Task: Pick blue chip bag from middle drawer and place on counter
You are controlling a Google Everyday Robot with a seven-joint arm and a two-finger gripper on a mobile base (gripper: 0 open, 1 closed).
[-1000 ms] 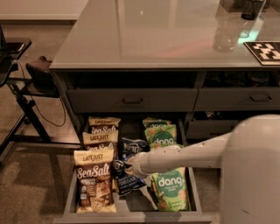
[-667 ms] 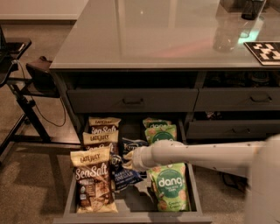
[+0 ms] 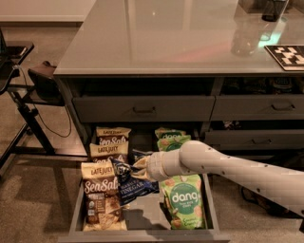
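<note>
The blue chip bag (image 3: 132, 186), dark navy with white "Vinegar" lettering, sits tilted in the middle of the open middle drawer (image 3: 142, 234). My gripper (image 3: 138, 167) comes in from the right on a white arm and is shut on the bag's crumpled top edge. Tan "Late July Sea Salt" bags (image 3: 99, 194) fill the drawer's left side. Green "dang" bags (image 3: 185, 201) lie on its right, partly under my arm. The glossy grey counter (image 3: 166, 38) spreads above the drawer.
Closed grey drawer fronts with dark bar handles (image 3: 142, 110) sit under the counter. A clear bottle (image 3: 247, 35) and a dark cup (image 3: 273, 8) stand at the counter's right back, and a black-and-white marker tile (image 3: 289, 57) lies at its right front. A black stand (image 3: 28, 109) is on the left.
My arm has swung higher and its wrist has moved up. The blue bag's top has lifted and the bag has tilted up from among the other bags.
</note>
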